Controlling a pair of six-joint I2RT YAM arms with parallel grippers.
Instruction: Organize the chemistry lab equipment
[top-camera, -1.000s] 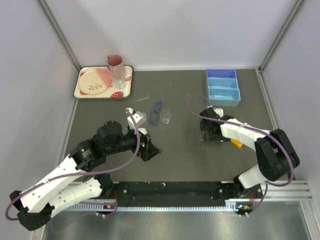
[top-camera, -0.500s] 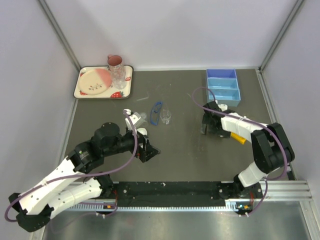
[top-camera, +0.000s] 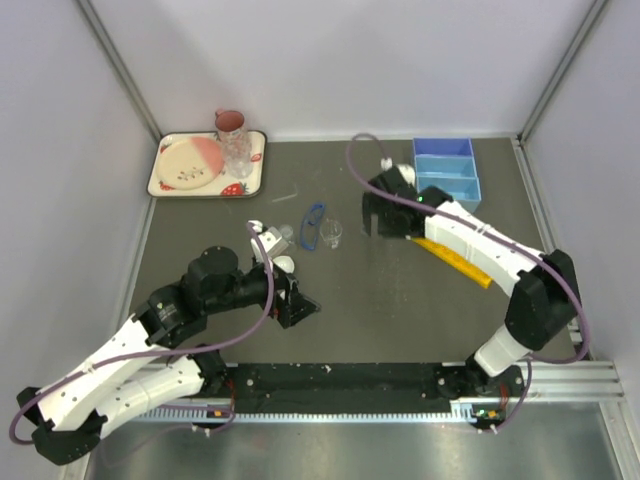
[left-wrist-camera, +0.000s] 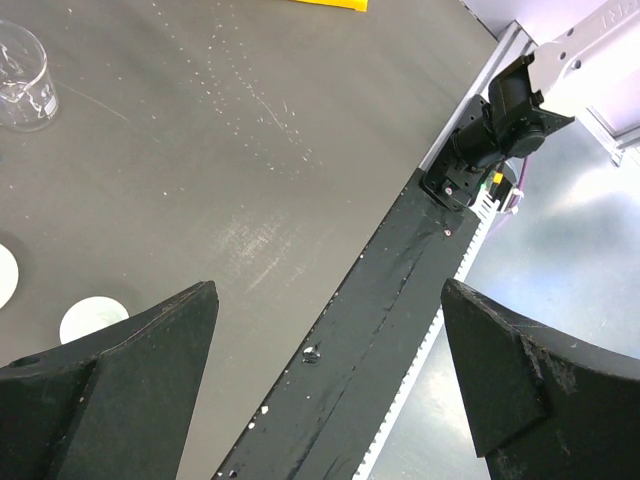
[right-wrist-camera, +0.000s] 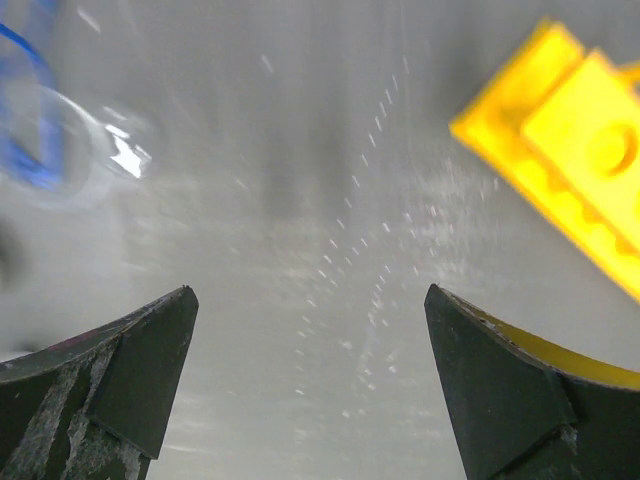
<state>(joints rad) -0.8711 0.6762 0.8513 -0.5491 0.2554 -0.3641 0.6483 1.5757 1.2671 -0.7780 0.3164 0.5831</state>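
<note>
The small clear beaker stands mid-table beside the blue-rimmed goggles. Small white dishes lie near my left arm, and one more lies farther back. A thin glass rod lies behind the goggles. The yellow tube rack lies flat under my right arm. The blue divided tray sits at the back right. My left gripper is open and empty, near the front rail. My right gripper is open and empty above the table, between the beaker and the rack.
A cream strawberry tray with a plate, a pink mug and a clear tumbler stands at the back left. The black front rail runs just in front of my left gripper. The left wrist view shows the beaker and a white dish.
My right gripper has swung back and left, away from the yellow rack and towards the beaker. The rack lies more exposed. My left arm has barely moved.
</note>
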